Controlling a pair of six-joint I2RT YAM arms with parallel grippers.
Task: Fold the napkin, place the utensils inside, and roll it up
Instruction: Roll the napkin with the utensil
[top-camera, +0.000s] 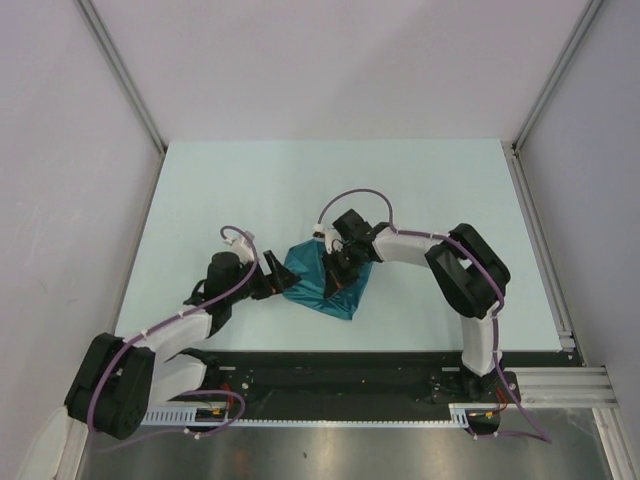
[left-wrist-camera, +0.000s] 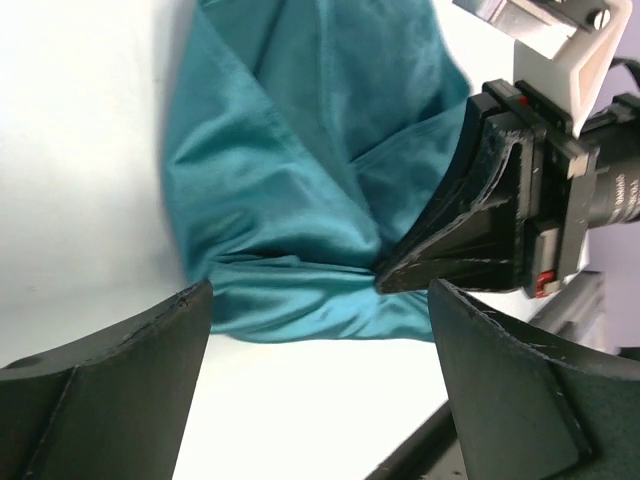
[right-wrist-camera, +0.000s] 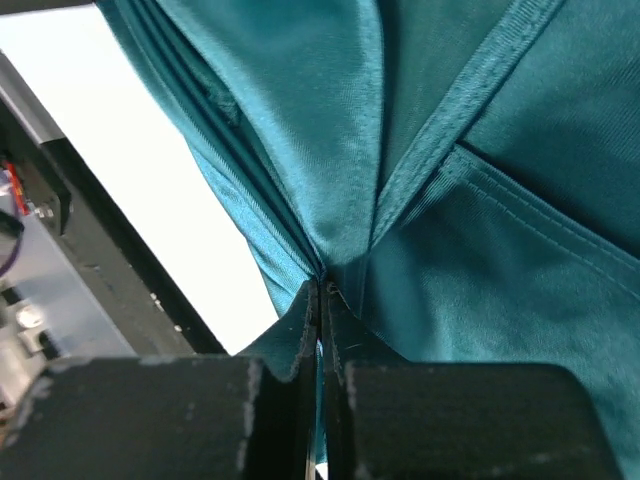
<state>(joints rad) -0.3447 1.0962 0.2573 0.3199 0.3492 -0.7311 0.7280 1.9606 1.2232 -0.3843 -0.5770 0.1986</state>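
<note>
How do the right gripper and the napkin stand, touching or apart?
Touching. The right wrist view shows the right gripper shut, with folds of the napkin gathered and pinched between its tips.

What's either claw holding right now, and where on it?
The right claw pinches the napkin at a gathered fold; the left claw is open, holding nothing.

Teal napkin (top-camera: 314, 284), slightly shiny, crumpled into a rough wedge, folds gathered to one point, hems crossing
</note>
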